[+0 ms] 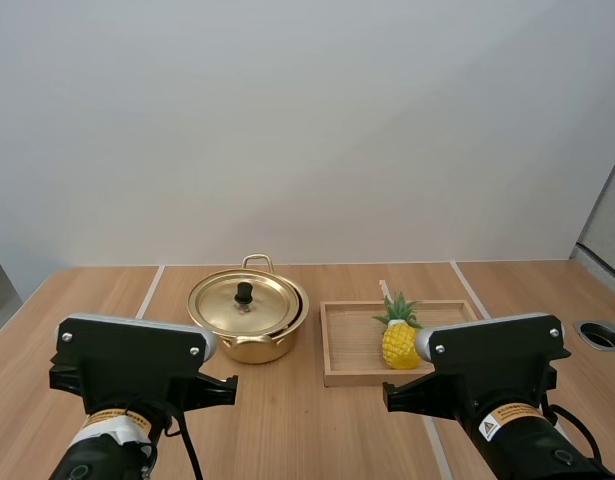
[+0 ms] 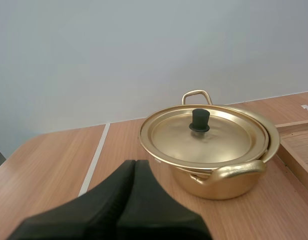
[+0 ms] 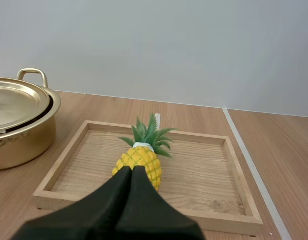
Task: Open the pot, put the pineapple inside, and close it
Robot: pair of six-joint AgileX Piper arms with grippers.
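A gold pot [image 1: 249, 318] [image 2: 214, 150] [image 3: 18, 125] stands mid-table with its lid [image 2: 206, 135] on, slightly askew, a black knob [image 1: 244, 293] [image 2: 200, 120] on top. A small yellow pineapple [image 1: 399, 336] [image 3: 141, 155] with green leaves lies in the wooden tray [image 1: 352, 372] [image 3: 214, 212] to the pot's right. My left gripper [image 2: 135, 165] is shut, short of the pot. My right gripper [image 3: 132, 171] is shut, just short of the pineapple. Both arms sit at the near table edge in the high view.
The wooden table has pale seam lines [image 1: 149, 290] [image 3: 249, 160]. A round cable hole [image 1: 599, 334] lies at the far right. A white wall stands behind the table.
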